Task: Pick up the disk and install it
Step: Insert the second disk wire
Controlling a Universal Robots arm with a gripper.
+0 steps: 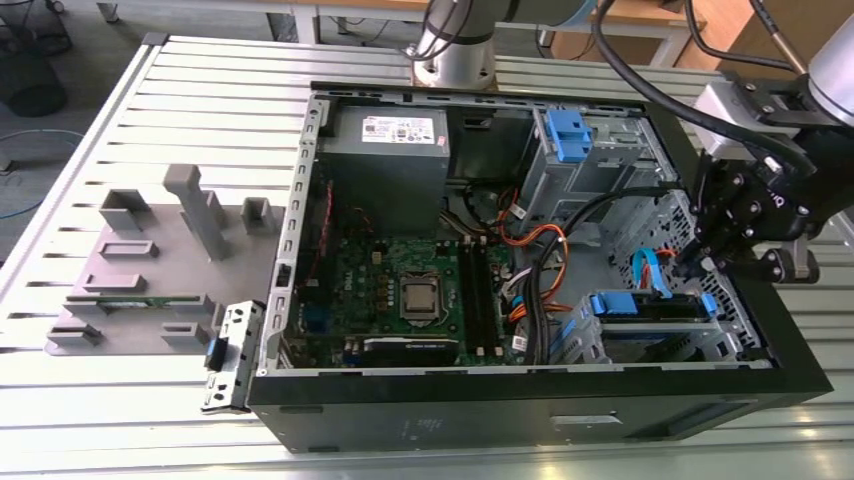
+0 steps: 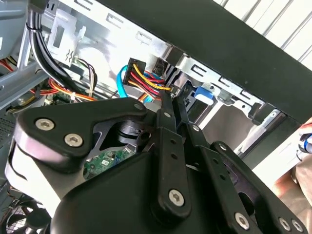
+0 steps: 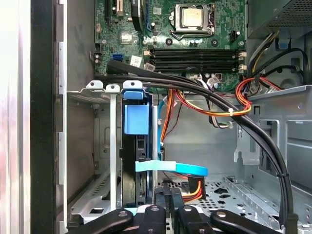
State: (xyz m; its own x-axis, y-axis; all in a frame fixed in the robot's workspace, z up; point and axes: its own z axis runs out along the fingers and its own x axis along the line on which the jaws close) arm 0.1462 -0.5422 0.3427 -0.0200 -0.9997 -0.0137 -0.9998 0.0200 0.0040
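Observation:
The disk [image 1: 649,305] sits in the drive bay at the case's front corner, at the exterior view's lower right, with its blue side rail showing. In the first wrist view it stands on edge in the metal bay, its blue rail tab [image 3: 136,119] facing me. My gripper [image 1: 690,267] hangs inside the case just behind the disk, above a light-blue data cable [image 3: 171,168]. The thin fingers [image 2: 165,113] lie close together, closed on something thin. In the second wrist view their tips point at a yellow-and-red cable plug [image 2: 146,78] beside the blue tab [image 2: 202,95].
The open computer case [image 1: 534,400] lies on a slatted metal table. Inside are the grey power-supply box [image 1: 387,140], the motherboard [image 1: 420,295], an upper drive cage with a blue clip [image 1: 567,135] and thick black cables [image 3: 243,122]. A grey fixture [image 1: 134,260] stands at the exterior view's left.

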